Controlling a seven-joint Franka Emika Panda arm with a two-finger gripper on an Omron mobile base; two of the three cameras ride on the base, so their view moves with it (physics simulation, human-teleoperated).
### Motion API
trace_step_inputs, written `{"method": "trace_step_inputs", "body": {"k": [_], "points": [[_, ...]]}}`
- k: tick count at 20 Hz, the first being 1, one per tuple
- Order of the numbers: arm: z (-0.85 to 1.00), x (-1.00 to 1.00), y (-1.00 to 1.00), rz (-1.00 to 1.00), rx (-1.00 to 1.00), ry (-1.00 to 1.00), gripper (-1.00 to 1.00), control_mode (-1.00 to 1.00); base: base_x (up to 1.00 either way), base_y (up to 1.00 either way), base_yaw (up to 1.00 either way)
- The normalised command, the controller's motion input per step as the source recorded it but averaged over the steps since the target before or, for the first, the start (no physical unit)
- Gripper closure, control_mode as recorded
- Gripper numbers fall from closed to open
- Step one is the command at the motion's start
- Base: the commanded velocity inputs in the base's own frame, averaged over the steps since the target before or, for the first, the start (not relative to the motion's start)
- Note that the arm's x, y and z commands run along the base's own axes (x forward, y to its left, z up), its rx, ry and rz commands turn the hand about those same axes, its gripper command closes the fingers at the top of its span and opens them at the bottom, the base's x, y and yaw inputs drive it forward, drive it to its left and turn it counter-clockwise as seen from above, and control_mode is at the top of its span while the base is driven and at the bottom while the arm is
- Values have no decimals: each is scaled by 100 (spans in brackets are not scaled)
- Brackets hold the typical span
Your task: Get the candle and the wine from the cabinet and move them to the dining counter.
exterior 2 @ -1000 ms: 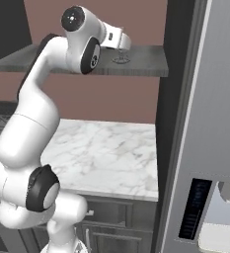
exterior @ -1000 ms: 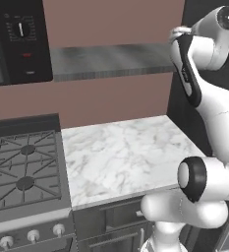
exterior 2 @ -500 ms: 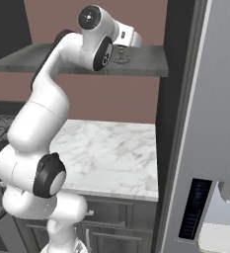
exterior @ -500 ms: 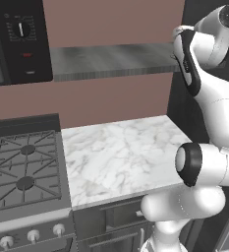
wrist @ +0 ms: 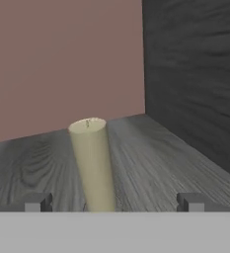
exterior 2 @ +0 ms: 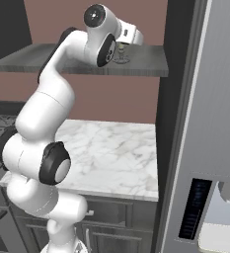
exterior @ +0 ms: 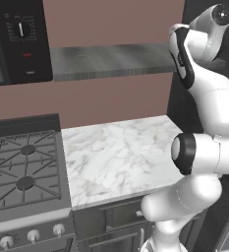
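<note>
The candle (wrist: 92, 163) stands upright on the grey streaked cabinet (wrist: 151, 158) shelf near its right end, close to the dark side wall (wrist: 195, 74); the gripper (wrist: 114, 201) is spread wide with the candle between its two fingertips (wrist: 37, 201), nothing held; the candle looks light, stiff and likely smooth-waxed, so it could snap or slip if pinched hard; its small holder seems the steadier place to grip, though the hand view cuts the base off, so the lower shaft is the reachable hold; the hand view gives the cream shaft, its top and the gap on either side; the right base view shows the grey holder (exterior 2: 120, 59) on the shelf beside the hand; the left base view adds the microwave (exterior: 17, 42), gas stove (exterior: 22, 167) and marble top (exterior: 121, 152) below
</note>
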Motion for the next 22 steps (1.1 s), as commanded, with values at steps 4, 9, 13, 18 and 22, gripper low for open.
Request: {"method": "trace_step_inputs", "body": {"k": [4, 9, 13, 18, 22], "points": [[0, 36, 0, 0, 0, 0, -100, -100, 0, 0, 0], [0, 33, 0, 0, 0, 0, -100, -100, 0, 0, 0], [0, 22, 0, 0, 0, 3, -100, -100, 0, 0, 0], [0, 5, 0, 0, 0, 7, -100, -100, 0, 0, 0], [0, 0, 0, 0, 0, 0, -100, -100, 0, 0, 0]]}}
